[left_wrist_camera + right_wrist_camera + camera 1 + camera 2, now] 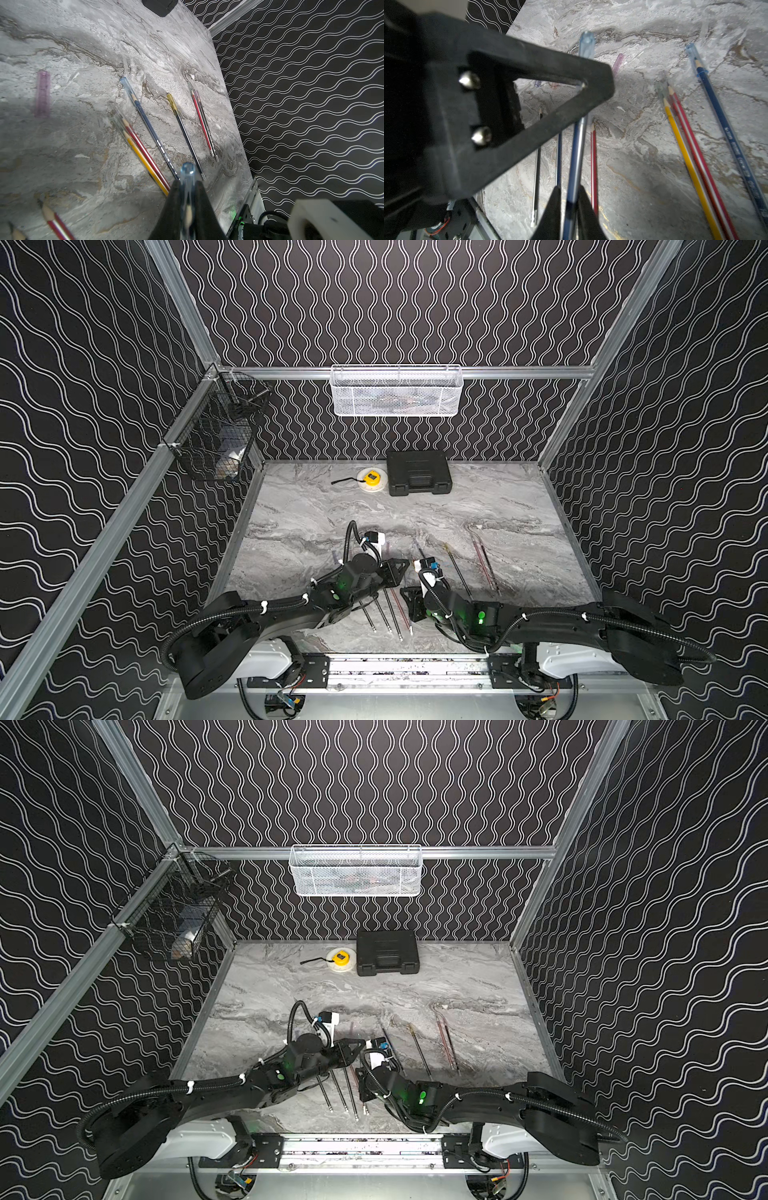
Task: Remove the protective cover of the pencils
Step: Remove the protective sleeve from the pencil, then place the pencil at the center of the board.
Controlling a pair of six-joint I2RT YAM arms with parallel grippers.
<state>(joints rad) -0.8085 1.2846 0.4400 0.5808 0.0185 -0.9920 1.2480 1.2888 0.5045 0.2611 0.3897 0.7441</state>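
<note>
**A:** What sort of room is this?

**B:** A closed booth. The black walls (415, 302) carry white wavy lines, and aluminium rails (519, 372) run along them. The worktop (498, 506) is grey and veined like marble.

**A:** Anything round the edges?

**B:** A white mesh basket (397, 391) hangs from the back rail at 12 o'clock, and a black wire basket (216, 435) sits in the corner at 10 o'clock. A black case (419, 472) lies on the worktop at 12 o'clock. A yellow tape measure (370, 480) is just beside it, at its 9 o'clock.

**A:** And the arms?

**B:** They meet over the near half of the worktop, sharing one blue pencil (576, 149). The right end effector (569, 188) is clamped on its shaft. The left end effector (187, 182) is pinched tight on the bluish protective cover (187, 172), and the pencil's tip shows inside it.

**A:** The rest?

**B:** Capped pencils (483, 564) lie at 3 o'clock from the end effectors, and bare pencils (392, 614) at 6 o'clock. A loose pink cover (42, 93) lies alone on the marble.
</note>
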